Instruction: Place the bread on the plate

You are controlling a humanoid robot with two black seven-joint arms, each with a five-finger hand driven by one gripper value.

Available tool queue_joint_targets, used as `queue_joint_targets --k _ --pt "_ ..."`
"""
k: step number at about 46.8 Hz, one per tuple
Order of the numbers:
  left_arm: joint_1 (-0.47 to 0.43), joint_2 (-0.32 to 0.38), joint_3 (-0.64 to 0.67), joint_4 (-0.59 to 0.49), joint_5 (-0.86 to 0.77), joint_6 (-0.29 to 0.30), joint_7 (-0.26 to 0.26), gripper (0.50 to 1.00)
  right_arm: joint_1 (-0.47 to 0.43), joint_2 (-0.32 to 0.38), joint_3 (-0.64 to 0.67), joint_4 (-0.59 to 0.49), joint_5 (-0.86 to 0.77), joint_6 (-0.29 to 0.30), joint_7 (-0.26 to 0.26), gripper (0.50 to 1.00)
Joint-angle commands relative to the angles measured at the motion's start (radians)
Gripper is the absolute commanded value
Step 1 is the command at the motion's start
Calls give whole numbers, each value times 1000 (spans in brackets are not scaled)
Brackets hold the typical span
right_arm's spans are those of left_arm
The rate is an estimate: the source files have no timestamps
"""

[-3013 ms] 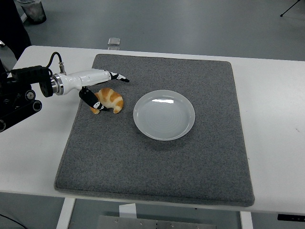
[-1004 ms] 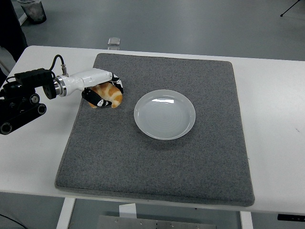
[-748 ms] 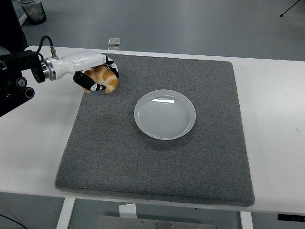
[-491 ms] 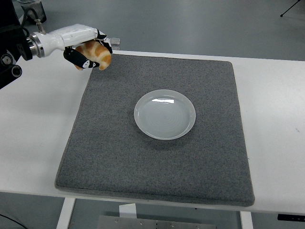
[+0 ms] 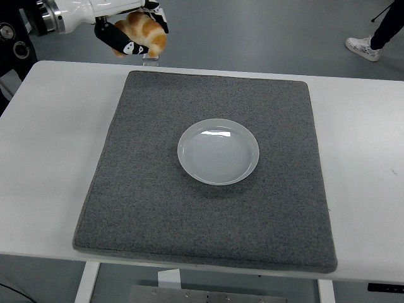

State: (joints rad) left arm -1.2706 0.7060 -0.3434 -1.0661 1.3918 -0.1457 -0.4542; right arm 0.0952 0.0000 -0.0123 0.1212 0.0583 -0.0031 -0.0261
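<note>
Gripping bread point(image 5: 146, 35), left hand point(image 5: 129, 28) is high above mat's point(image 5: 189, 214) left part.

The left arm enters at the top left corner, its white forearm raised high above the desk. The left hand point(image 5: 129, 31) curls its black-tipped fingers around the croissant point(image 5: 146, 33), seemingly thumb underneath. The right arm is out of view.

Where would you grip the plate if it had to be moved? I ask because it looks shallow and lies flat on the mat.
Probably by the rim. The white plate lies flat on the grey mat, round and shallow, so no side stands out. Its right edge looks easiest, being farthest from the left hand holding the croissant. Pinch the raised lip from above.
</note>
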Motion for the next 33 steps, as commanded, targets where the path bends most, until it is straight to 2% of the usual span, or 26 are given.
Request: queue_joint_targets --k 1,12,26,33 --pt "-9 -40 1 -18 -2 -8 0 500 0 0 0 0 0 0 0 952" --pt "-23 -134 4 -38 0 -11 2 500 0 0 0 0 0 0 0 952" --pt "0 -149 14 -31 18 -6 3 500 0 0 0 0 0 0 0 952" --pt "33 -217 20 -12 36 6 5 500 0 0 0 0 0 0 0 952"
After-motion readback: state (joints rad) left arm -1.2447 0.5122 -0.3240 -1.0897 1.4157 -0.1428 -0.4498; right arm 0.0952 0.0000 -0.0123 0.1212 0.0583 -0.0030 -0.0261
